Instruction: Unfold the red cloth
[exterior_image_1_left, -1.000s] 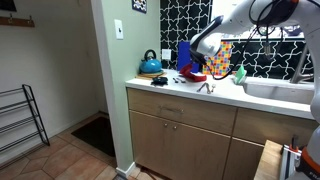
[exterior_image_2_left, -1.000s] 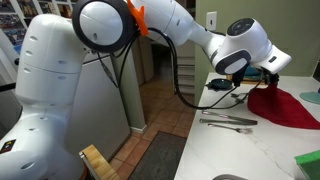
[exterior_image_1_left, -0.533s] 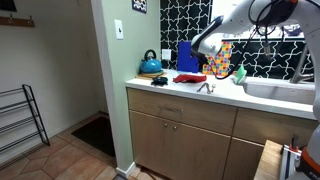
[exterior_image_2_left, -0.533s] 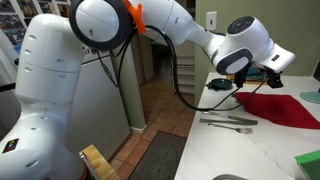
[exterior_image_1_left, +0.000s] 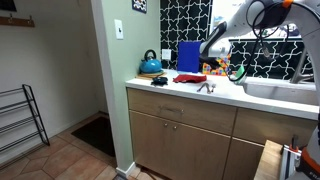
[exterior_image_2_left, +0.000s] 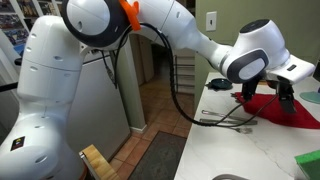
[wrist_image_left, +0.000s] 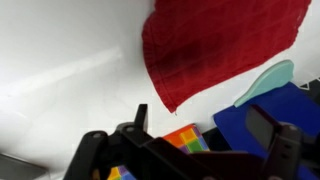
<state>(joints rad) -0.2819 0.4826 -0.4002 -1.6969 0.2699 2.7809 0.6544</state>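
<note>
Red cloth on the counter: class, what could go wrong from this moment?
1. The open gripper hangs well above the counter, to the side of the red cloth; a finger could snag and rumple it when coming down.
2. The wrist view shows only part of the cloth, so a fold could lie out of sight.
3. Metal utensils lie beside it; dragged fabric might shift them.
</note>
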